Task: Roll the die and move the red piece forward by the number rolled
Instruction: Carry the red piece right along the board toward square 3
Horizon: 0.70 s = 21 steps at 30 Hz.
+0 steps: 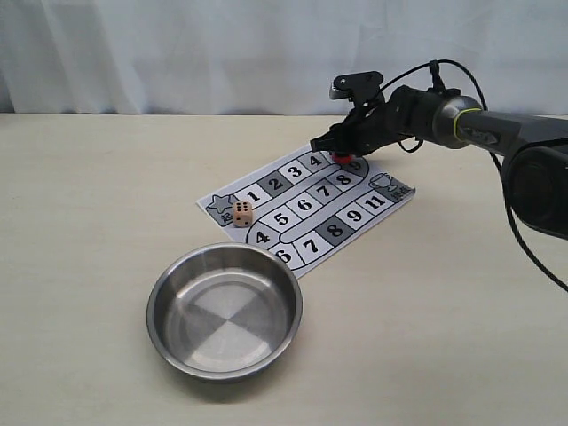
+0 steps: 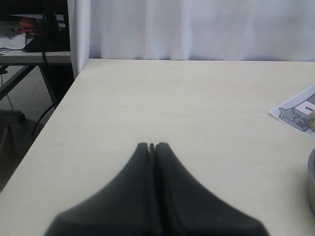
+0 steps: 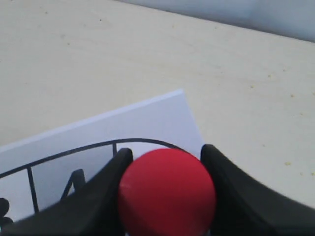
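The right gripper is reaching in over the far end of the paper game board. The red piece sits right between its jaws. In the right wrist view it's really clear: the two black fingers sit on either side of the red piece, pressed against its sides, so the right gripper is clamped on it. The piece is upright, at the bend of the track just past the square marked 4. Can't tell whether its base is touching the board or hanging a hair above it.

The die is well apart from all that, at the board's other end by the star square and square 1, and nothing's touching it. The metal bowl is on the table just beside the board's near edge.

The left gripper is off by itself over bare table, jaws pressed together with nothing between them. A corner of the board is just visible at the edge of the left wrist view.
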Each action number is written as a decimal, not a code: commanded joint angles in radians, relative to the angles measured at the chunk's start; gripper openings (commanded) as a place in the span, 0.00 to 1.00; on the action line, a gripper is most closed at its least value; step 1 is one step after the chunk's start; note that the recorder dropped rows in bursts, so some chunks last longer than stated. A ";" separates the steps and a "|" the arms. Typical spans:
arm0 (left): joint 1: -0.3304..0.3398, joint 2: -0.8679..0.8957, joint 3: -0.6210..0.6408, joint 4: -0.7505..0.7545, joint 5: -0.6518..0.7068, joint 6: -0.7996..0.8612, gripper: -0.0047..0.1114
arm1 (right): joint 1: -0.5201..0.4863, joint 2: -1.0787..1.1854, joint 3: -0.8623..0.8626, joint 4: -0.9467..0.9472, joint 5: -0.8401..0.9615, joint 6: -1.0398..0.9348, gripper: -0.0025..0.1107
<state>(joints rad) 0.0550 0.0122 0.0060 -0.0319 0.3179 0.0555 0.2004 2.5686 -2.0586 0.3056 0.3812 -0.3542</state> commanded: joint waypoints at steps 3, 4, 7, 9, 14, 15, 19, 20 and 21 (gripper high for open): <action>-0.008 0.000 -0.006 0.001 -0.012 0.000 0.04 | -0.003 0.001 0.000 -0.004 0.021 0.003 0.06; -0.008 0.000 -0.006 0.001 -0.012 0.000 0.04 | -0.003 -0.004 0.000 -0.004 0.024 0.003 0.06; -0.008 0.000 -0.006 0.001 -0.012 0.000 0.04 | -0.005 -0.035 0.000 -0.008 0.049 0.001 0.06; -0.008 0.000 -0.006 0.001 -0.012 0.000 0.04 | -0.005 -0.067 0.000 -0.008 0.069 -0.001 0.06; -0.008 0.000 -0.006 0.001 -0.012 0.000 0.04 | -0.005 -0.129 0.000 -0.008 0.114 -0.001 0.06; -0.008 0.000 -0.006 0.001 -0.012 0.000 0.04 | -0.005 -0.134 0.000 -0.008 0.118 -0.001 0.06; -0.008 0.000 -0.006 0.001 -0.012 0.000 0.04 | -0.005 -0.148 0.000 -0.008 0.119 -0.001 0.06; -0.008 0.000 -0.006 0.001 -0.012 0.000 0.04 | -0.005 -0.148 0.000 -0.017 0.117 -0.001 0.06; -0.008 0.000 -0.006 0.001 -0.012 0.000 0.04 | -0.005 -0.148 0.000 -0.032 0.115 -0.001 0.06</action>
<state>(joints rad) 0.0550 0.0122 0.0060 -0.0319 0.3179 0.0555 0.2004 2.4298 -2.0586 0.3014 0.4942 -0.3542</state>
